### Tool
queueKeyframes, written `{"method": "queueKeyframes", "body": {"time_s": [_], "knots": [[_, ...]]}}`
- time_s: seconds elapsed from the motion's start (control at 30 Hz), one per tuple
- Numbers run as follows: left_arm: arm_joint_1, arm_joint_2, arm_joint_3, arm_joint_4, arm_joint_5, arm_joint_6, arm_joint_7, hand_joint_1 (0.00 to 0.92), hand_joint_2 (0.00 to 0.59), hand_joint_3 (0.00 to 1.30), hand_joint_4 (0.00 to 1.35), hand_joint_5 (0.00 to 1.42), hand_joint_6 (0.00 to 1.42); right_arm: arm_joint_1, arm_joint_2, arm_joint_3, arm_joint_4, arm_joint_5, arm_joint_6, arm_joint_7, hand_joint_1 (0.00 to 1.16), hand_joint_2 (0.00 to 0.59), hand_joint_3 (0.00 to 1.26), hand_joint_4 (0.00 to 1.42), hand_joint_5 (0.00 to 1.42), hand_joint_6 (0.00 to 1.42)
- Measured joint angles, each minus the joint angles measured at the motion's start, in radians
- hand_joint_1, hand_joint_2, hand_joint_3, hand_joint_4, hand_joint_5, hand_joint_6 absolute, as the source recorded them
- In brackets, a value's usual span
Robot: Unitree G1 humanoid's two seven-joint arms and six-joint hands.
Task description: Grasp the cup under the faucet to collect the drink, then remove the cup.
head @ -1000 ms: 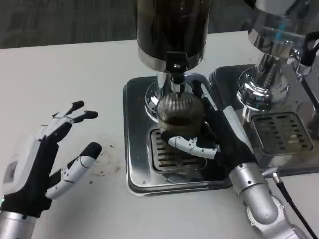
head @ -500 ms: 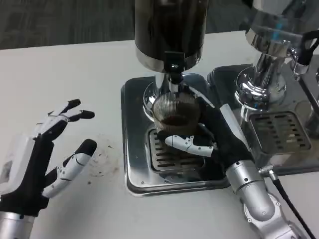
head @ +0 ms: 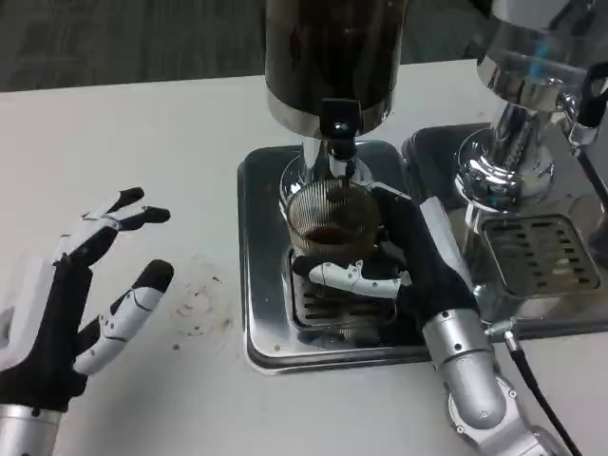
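We see the right hand [head: 399, 266] wrapped around the ribbed glass cup [head: 330, 217], fingers closed on its near side, holding it under the faucet [head: 339, 128] above the drip grate [head: 318, 302]. The left hand [head: 71, 304] hovers over the white table [head: 142, 142] on the left, its fingers spread and holding nothing.

White table [head: 142, 123] with two steel drip trays [head: 261, 285] [head: 570, 318] (side by side), dark specks [head: 195, 309].
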Motion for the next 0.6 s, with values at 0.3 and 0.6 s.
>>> {"method": "queueKeyframes", "body": {"time_s": [0.3, 0.6], "knots": [[-0.03, 0.0, -0.017, 0.038, -0.014, -0.001, -0.03, 0.0, 0.204, 0.41, 0.17, 0.31, 0.14, 0.02, -0.001, -0.002, -0.009, -0.021, -0.015, -0.075, 1.09, 0.086, 0.67, 0.71, 0.7, 0.7], [-0.054, -0.002, -0.051, 0.085, -0.028, -0.001, -0.042, 0.0, 0.208, 0.41, 0.16, 0.31, 0.14, 0.052, -0.001, -0.021, -0.035, -0.017, -0.017, -0.101, 1.08, 0.083, 0.72, 0.75, 0.73, 0.73]]}}
